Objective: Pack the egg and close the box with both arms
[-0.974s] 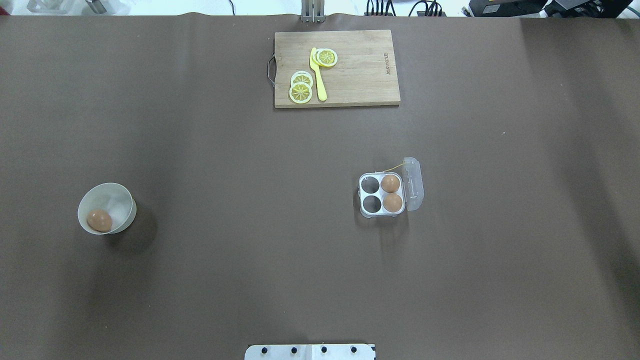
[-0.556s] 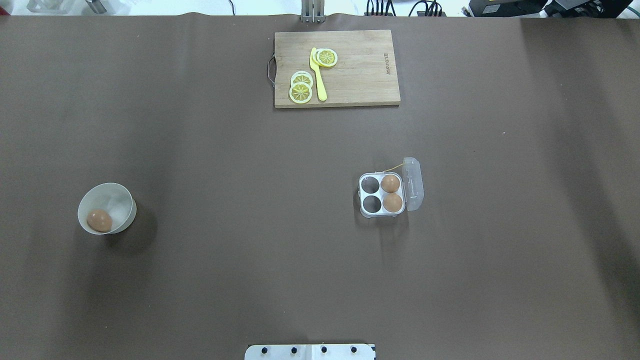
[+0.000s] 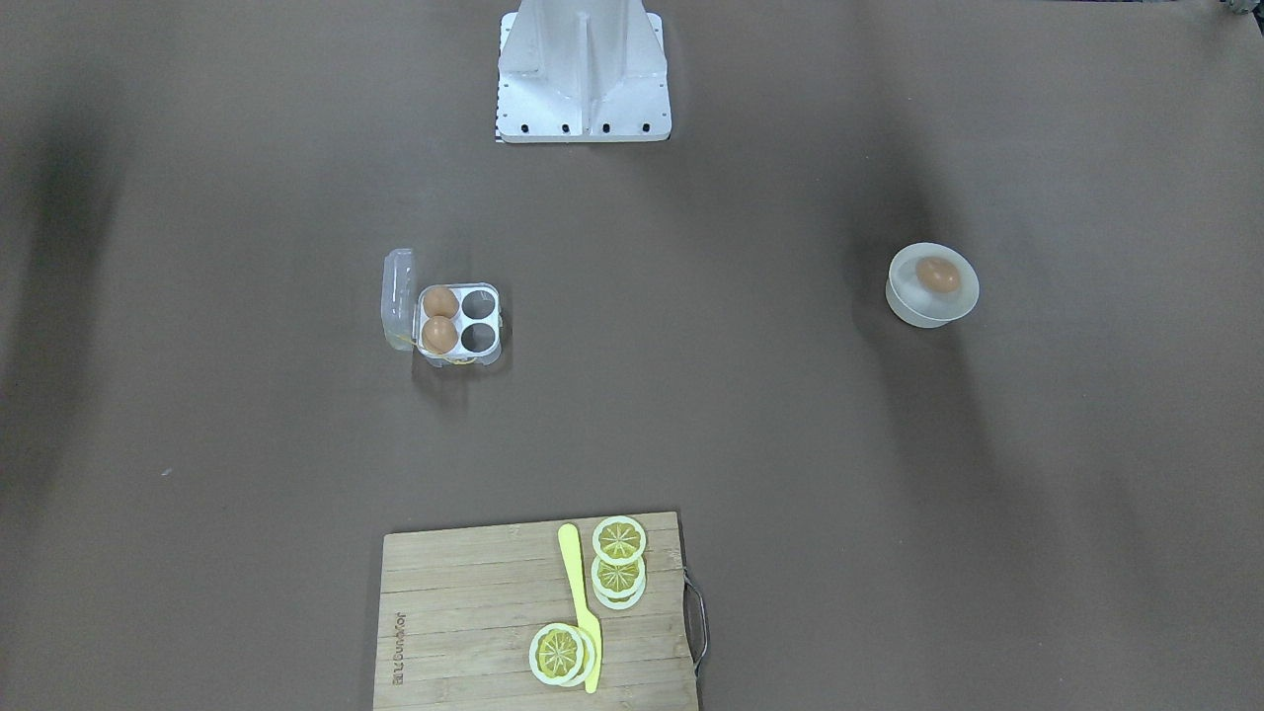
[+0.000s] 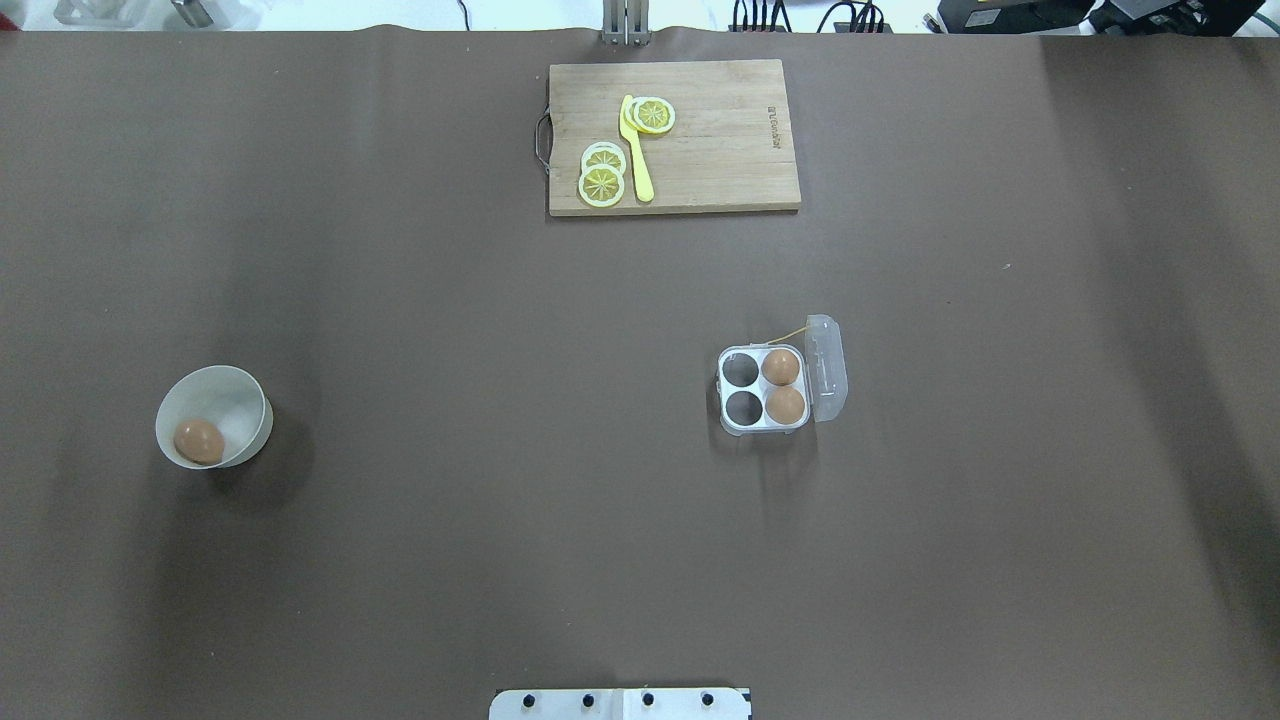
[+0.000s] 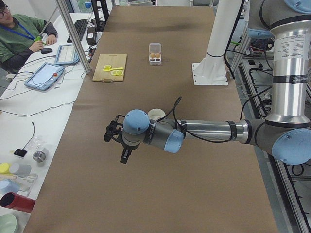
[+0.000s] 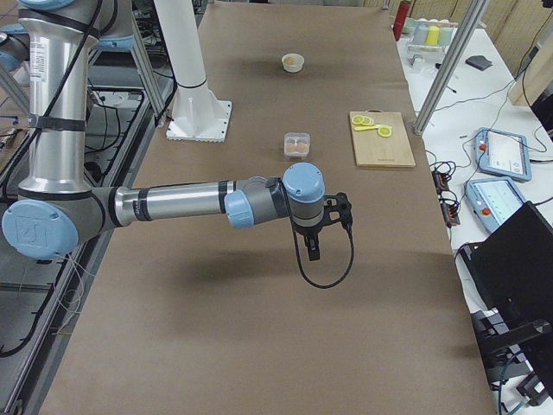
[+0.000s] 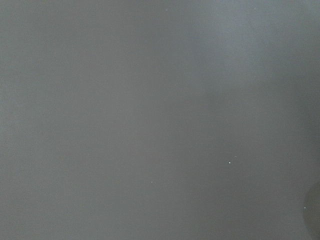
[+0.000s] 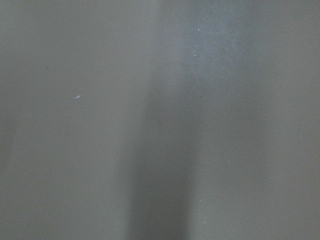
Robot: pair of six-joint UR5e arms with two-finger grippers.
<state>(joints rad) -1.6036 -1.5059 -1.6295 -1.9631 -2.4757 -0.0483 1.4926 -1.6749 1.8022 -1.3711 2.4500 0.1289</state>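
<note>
One egg (image 4: 198,441) in the bowl (image 4: 236,394), apart from left tool (image 5: 123,155) and right tool (image 6: 312,250), both states indiscernible.

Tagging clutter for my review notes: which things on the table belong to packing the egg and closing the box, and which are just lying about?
For the job: loose egg in the white bowl; open box holding two eggs, two cells empty.
Lying about: cutting board; lemon slices; yellow knife.
</note>
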